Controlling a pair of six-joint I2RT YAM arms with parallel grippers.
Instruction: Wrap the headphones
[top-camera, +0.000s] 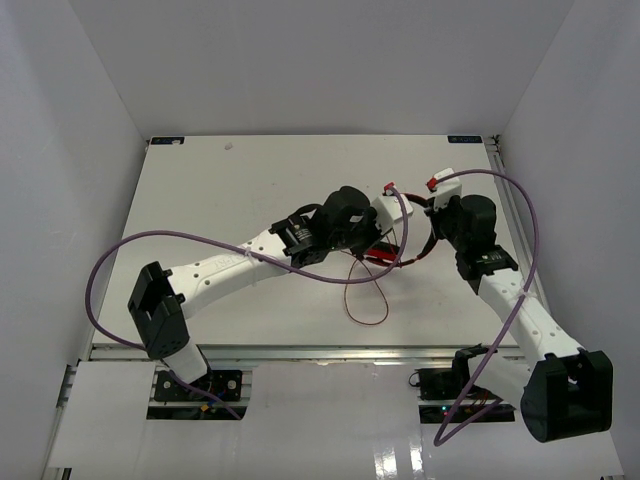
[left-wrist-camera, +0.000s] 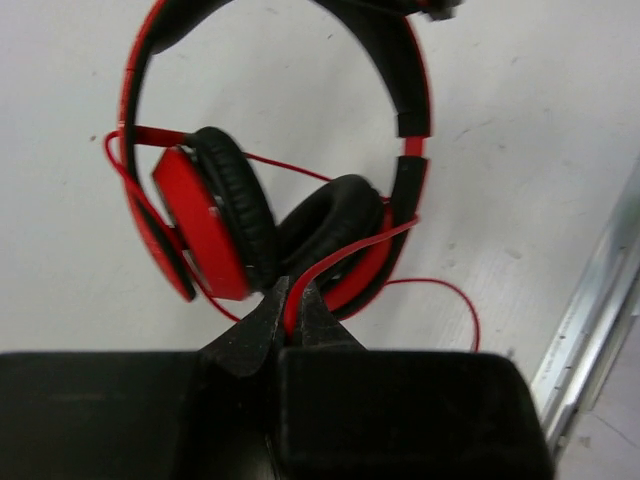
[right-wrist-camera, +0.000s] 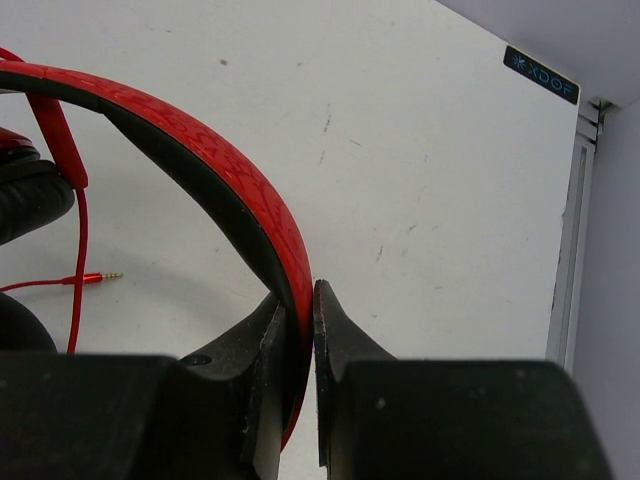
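Right wrist, my right claw (right-wrist-camera: 298, 300): clenched on the headband (right-wrist-camera: 240, 190) of the headphones (left-wrist-camera: 200, 220).
My left claw (left-wrist-camera: 292, 305): pinching their red cable (left-wrist-camera: 352, 247).
Headphones' place: in the air over the bench's right half.
Far right corner sticker (right-wrist-camera: 540, 61): "XDOF".

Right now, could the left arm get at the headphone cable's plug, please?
Probably not yet: the left gripper is shut on the cable, though nothing covers the plug.
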